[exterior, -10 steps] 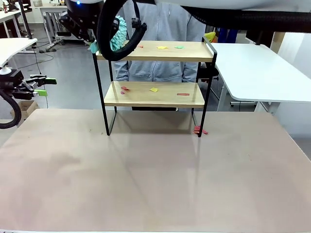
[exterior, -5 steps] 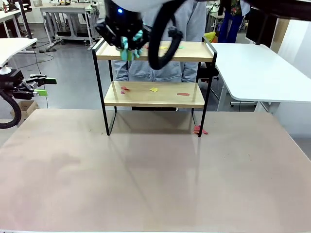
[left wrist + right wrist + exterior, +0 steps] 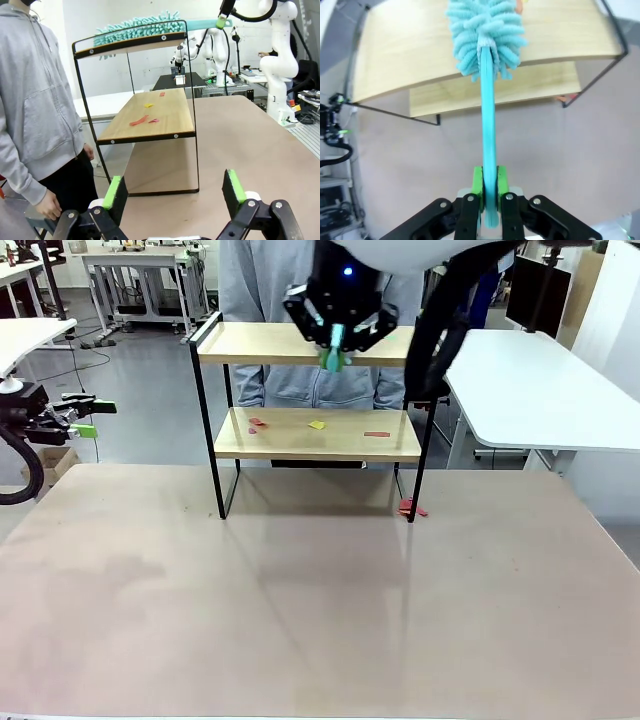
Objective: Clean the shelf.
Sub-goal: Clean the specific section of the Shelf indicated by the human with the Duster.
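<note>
The pale table [image 3: 300,600] spreads across the front view. At its far side stands a person [image 3: 320,385] in a grey hooded top, just behind the shelf, with one hand [image 3: 50,210] hanging low at the side.

The shelf [image 3: 300,445] stands upright on the far middle of the table, its two light boards carried in a thin black frame whose feet rest on the tabletop.

The white right arm [image 3: 420,252] reaches in from above and crosses over the top board. A teal duster [image 3: 485,27] lies along that board. Its fluffy head rests on the wood in the right wrist view, and in the left wrist view [image 3: 137,27] it runs along the upper tier, with the flat handle sticking out past the frame.

The right hand [image 3: 489,177] is clamped tight on the end of that handle, one green pad on each side of it. In the front view it sits at the front edge of the top board, right of centre [image 3: 335,345].

The left hand [image 3: 174,192] is spread wide with nothing between its pads. It is held off the table's left edge [image 3: 85,415], well apart from the shelf.

Small scraps lie on the lower board: a red one [image 3: 257,422] at the left, a yellow one [image 3: 317,424] near the middle and a red strip [image 3: 377,434] at the right. More red scraps [image 3: 411,508] lie on the table beside the shelf's front right foot.
</note>
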Tool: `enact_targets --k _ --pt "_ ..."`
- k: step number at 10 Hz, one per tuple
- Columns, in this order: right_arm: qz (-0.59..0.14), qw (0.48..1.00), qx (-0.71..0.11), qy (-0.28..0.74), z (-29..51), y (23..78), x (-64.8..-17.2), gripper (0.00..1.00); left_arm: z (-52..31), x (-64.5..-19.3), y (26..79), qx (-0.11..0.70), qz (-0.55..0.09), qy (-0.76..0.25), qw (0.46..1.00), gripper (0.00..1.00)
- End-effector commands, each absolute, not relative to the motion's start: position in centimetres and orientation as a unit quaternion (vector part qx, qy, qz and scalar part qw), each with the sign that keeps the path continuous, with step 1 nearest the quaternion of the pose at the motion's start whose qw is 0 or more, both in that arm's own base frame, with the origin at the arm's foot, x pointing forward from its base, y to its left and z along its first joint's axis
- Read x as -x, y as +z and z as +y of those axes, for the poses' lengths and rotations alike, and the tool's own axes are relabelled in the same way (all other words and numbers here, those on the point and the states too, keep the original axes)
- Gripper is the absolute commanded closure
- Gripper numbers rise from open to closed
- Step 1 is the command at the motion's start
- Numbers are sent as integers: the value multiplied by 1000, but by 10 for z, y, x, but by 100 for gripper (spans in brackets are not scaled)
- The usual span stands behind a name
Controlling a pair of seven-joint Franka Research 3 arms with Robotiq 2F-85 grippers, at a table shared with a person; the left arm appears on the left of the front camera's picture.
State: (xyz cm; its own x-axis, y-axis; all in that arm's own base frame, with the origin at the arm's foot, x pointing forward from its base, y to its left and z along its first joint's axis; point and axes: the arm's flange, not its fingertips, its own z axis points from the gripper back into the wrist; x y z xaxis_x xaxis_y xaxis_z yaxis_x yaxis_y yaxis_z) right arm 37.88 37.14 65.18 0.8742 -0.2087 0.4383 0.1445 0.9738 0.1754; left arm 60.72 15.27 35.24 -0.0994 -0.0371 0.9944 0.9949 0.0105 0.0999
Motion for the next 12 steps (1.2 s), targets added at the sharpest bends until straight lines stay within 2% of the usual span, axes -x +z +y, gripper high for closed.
enact_targets --k 1,5,9,10,12 --pt "-219 967 -82 -104 334 644 -376 86 152 -606 356 461 -520 -531 484 0" --pt "-199 971 -36 -130 279 639 -373 86 152 -606 356 461 -520 -531 484 0" --pt "-280 954 -31 -100 266 664 -345 86 152 -606 356 461 -520 -531 484 0" --pt "-232 964 -25 -130 272 655 -363 86 152 -606 356 461 -520 -531 484 0" --pt "-232 964 -25 -130 272 655 -363 86 152 -606 356 461 -520 -531 484 0"
